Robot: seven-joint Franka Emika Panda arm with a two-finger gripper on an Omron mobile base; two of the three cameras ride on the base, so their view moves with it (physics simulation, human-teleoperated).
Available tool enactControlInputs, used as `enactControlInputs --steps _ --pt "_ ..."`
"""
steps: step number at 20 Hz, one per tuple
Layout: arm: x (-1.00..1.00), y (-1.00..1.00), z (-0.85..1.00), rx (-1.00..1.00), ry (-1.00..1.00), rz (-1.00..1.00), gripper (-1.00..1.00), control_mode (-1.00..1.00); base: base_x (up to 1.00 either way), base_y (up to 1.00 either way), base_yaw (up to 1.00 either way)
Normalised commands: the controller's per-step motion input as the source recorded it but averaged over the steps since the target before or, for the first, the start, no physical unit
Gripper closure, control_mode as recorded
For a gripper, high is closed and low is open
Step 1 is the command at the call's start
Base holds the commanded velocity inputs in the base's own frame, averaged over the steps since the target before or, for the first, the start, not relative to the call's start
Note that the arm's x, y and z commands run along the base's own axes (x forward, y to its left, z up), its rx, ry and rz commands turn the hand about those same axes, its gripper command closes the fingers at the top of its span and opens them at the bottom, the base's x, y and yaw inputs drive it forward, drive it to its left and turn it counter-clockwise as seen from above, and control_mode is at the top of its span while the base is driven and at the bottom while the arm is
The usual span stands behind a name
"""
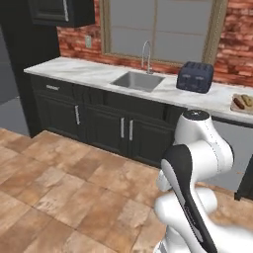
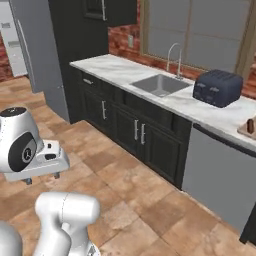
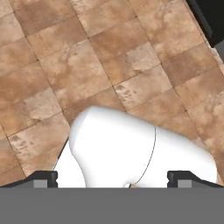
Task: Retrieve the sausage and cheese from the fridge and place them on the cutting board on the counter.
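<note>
Marble counter (image 1: 99, 71) — terracotta floor tiles (image 1: 54, 183)

A dark blue toaster (image 1: 195, 76) stands right of the steel sink (image 1: 137, 80), whose curved faucet (image 1: 147, 55) rises at the far edge below a window (image 1: 160, 27). Black cabinets (image 1: 104, 123) with silver handles face a brown tiled floor (image 1: 64, 188). Red brick wall (image 1: 76, 42) behind.

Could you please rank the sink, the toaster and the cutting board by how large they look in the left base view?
1. toaster, close to the sink
2. sink
3. cutting board, cropped at the edge
</note>
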Motion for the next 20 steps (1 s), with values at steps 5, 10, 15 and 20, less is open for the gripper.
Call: enactControlInputs --steps 5,10,15,20 --pt "0.00 0.00 0.00 0.00 0.00 0.00 -1.00 1.00 0.76 0.80 0.44" --pt "0.00 0.00 0.00 0.00 0.00 0.00 -1.00 1.00 1.00 1.00 0.14" --pt "0.00 0.00 0.00 0.00 0.00 0.00 -1.00 1.00 1.00 1.00 0.00" --pt "0.00 0.00 0.00 0.00 0.00 0.00 -1.00 1.00 1.00 1.00 0.00"
